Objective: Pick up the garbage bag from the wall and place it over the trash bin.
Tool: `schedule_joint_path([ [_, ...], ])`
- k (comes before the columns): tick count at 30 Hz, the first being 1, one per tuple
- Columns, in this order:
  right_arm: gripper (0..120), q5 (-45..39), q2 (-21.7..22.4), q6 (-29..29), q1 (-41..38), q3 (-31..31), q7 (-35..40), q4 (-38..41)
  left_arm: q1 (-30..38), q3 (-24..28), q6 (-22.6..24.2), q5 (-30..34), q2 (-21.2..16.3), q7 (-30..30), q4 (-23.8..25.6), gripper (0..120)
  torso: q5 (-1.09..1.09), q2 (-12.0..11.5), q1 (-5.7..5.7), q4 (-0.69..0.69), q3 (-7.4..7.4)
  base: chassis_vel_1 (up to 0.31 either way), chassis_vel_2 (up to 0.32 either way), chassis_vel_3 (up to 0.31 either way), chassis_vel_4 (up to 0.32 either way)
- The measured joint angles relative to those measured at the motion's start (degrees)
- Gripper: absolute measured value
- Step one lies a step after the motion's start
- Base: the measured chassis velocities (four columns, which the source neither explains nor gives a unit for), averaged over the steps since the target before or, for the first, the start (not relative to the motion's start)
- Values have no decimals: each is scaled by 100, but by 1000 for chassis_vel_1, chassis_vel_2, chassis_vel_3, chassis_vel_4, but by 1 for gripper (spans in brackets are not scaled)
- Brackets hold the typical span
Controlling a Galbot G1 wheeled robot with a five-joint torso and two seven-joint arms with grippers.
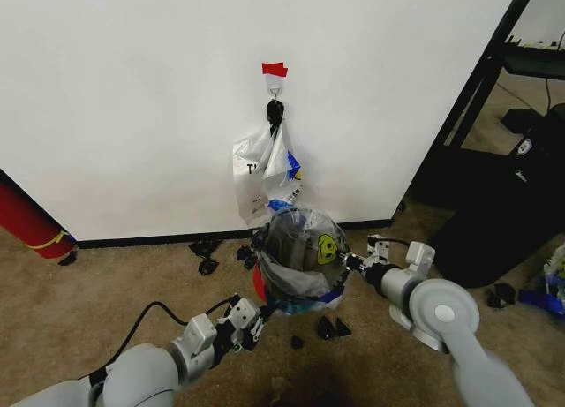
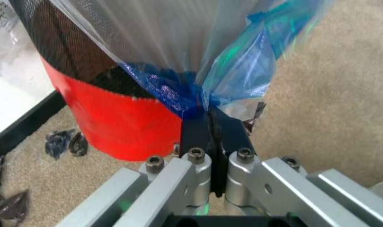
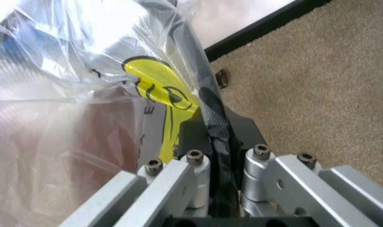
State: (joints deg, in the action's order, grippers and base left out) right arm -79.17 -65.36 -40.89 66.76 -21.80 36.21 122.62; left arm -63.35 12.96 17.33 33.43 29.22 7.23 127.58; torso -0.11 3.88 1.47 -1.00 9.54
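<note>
On the carpet in front of the wall (image 1: 132, 89), the left end effector (image 1: 256, 321) is sitting low at the left side of the trash bin (image 1: 275, 275), its fingers (image 2: 194, 135) pressed together on a bunched blue patch of the garbage bag (image 1: 305, 248). The garbage bag is lying draped over the bin's rim, its yellow smiley facing the right side. Above the bin, a whiter bag (image 1: 265, 173) is hanging from the hook (image 1: 275, 93) under a strip of red tape (image 1: 274, 70). On the right, the right end effector (image 1: 356, 264) is pinching the bag's edge by the rim, its fingers (image 3: 194, 137) closed on dark, gathered plastic.
</note>
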Motion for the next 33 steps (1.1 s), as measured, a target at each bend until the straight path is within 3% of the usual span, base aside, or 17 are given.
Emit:
schedule_joint_path([
  [13, 1, -29, -38, -60, 37, 24, -24, 11, 127, 65, -143, -519, 334, 4, -931, 0, 0, 0, 0, 0, 0, 0, 0, 0, 0],
  [29, 1, 103, -72, -32, 23, 45, -80, -42, -11, 108, -58, -625, 325, 154, -758, 0, 0, -1, 0, 0, 0, 0, 0, 0, 0],
  [33, 1, 238, -101, -3, 32, 48, -124, -135, -122, 5, 96, -561, 191, 290, -345, 18, -1, -1, 0, -1, 0, 0, 0, 0, 0],
])
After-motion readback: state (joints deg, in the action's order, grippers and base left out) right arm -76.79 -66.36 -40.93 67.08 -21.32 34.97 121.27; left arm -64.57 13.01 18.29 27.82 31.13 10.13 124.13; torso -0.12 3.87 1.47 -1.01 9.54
